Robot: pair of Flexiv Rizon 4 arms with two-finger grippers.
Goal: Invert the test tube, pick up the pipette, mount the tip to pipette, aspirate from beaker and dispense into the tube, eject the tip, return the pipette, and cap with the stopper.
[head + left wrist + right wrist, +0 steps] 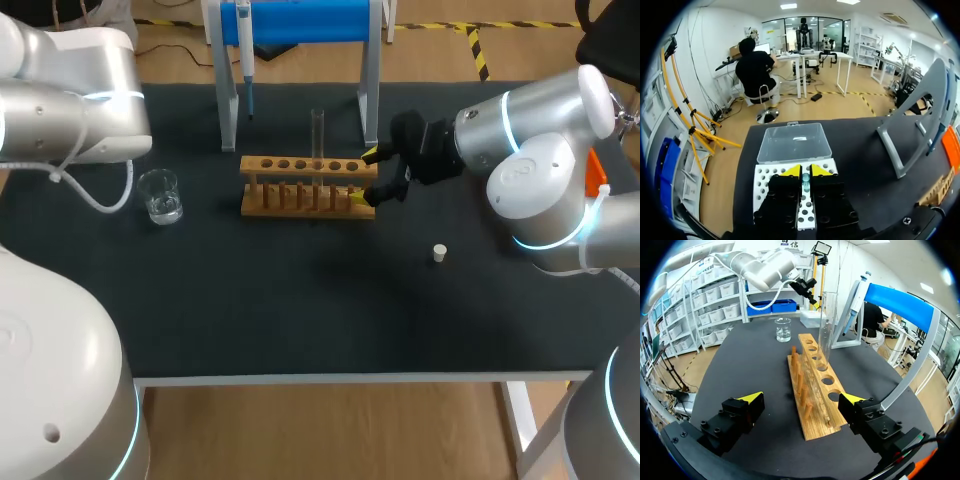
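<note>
1. Where the right arm reaches in over the table (300,320), the right claw (802,399) is open wide, one finger on each side of the near end of the wooden rack (815,412).
2. The glass tube (826,325) stands upright in that rack, mouth up.
3. The white stopper (438,253) lies loose on the table, and the pipette (245,50) hangs on its stand (300,20).
4. The left claw (805,172) is closed to a slit over the tip box (762,185).

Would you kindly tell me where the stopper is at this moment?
In the head view, the small white stopper stands on the right side of the dark table, in front of the wooden rack and the right claw, apart from both.
</note>
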